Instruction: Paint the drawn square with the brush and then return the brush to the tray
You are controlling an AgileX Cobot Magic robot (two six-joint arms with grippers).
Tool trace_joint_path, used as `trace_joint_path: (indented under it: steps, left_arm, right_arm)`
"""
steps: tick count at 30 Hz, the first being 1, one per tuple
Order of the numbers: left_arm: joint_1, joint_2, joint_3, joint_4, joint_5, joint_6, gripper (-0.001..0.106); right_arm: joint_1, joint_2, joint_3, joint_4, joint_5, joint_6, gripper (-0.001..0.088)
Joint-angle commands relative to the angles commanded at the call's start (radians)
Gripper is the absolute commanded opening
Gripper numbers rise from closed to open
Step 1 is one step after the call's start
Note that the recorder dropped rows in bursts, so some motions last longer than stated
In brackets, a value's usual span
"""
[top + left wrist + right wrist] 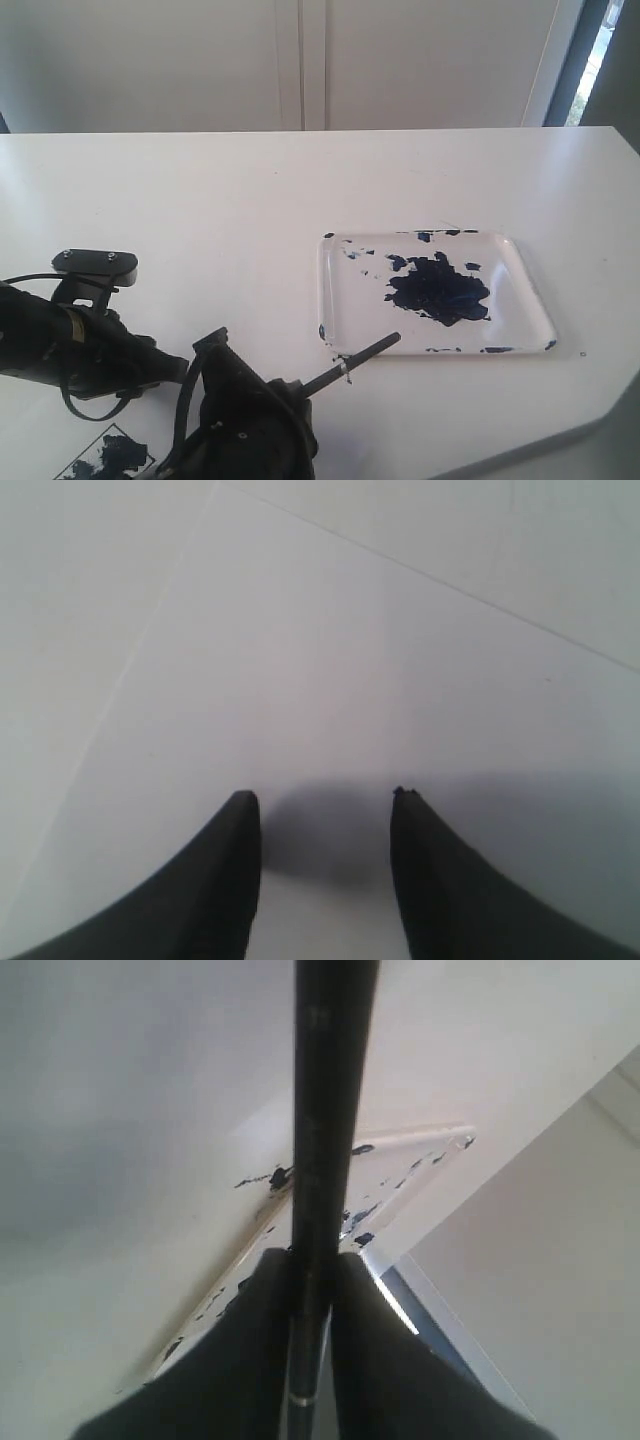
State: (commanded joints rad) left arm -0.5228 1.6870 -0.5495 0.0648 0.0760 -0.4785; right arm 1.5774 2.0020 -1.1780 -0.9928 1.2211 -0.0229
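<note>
The right gripper (313, 1260) is closed on the brush (325, 1110). In the right wrist view its two dark fingers press on the thin black handle from either side, just above the pale ring. In the exterior view one end of the brush rises at a slant out of the right arm and points toward the near left corner of the tray (350, 300). I cannot make out the bristles, so I cannot tell whether the bristle end touches anything.

The left gripper (322, 798) hangs open with nothing between its jaws, over the bare white table (200, 200). Just beside the right arm, at the near left edge of the exterior view, lies the drawn square (108, 455), already daubed with dark paint. The tray, with its large blue-black blotch, sits well apart to the right.

The brush is probably light and stiff, with a smooth round handle that could swivel or slide in a narrow pinch. A hold on the mid-handle, away from the wet tip, looks best. The tip would likely smear whatever it brushes against.
</note>
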Motion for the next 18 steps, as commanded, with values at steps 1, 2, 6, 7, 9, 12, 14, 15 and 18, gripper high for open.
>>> trace_joint_path:
  steps: [1, 2, 6, 7, 9, 12, 14, 15, 18]
  left_arm:
    - [0.0, 0.0, 0.0, 0.0, 0.0, 0.0, 0.048]
    - [0.0, 0.0, 0.0, 0.0, 0.0, 0.0, 0.048]
    - [0.0, 0.0, 0.0, 0.0, 0.004, 0.0, 0.048]
    - [0.0, 0.0, 0.0, 0.0, 0.007, 0.0, 0.048]
    - [0.0, 0.0, 0.0, 0.0, 0.013, 0.002, 0.048]
    - [0.0, 0.0, 0.0, 0.0, 0.022, 0.004, 0.048]
    - [0.0, 0.0, 0.0, 0.0, 0.022, 0.004, 0.048]
    - [0.0, 0.0, 0.0, 0.0, 0.022, 0.004, 0.048]
    - [0.0, 0.0, 0.0, 0.0, 0.022, 0.004, 0.048]
  right_arm:
    - [-0.003, 0.0, 0.0, -0.002, 0.0, 0.0, 0.0]
    - [-0.004, 0.0, 0.0, -0.004, 0.0, 0.0, 0.0]
    - [-0.03, 0.0, 0.0, -0.004, 0.0, 0.0, 0.0]
    - [-0.041, 0.0, 0.0, -0.004, 0.0, 0.0, 0.0]
    - [-0.064, 0.0, 0.0, -0.004, 0.0, 0.0, 0.0]
    - [-0.095, 0.0, 0.0, -0.004, 0.0, 0.0, 0.0]
    - [-0.111, 0.0, 0.0, -0.004, 0.0, 0.0, 0.0]
    - [-0.117, 0.0, 0.0, -0.004, 0.0, 0.0, 0.0]
    - [-0.131, 0.0, 0.0, -0.002, 0.0, 0.0, 0.0]
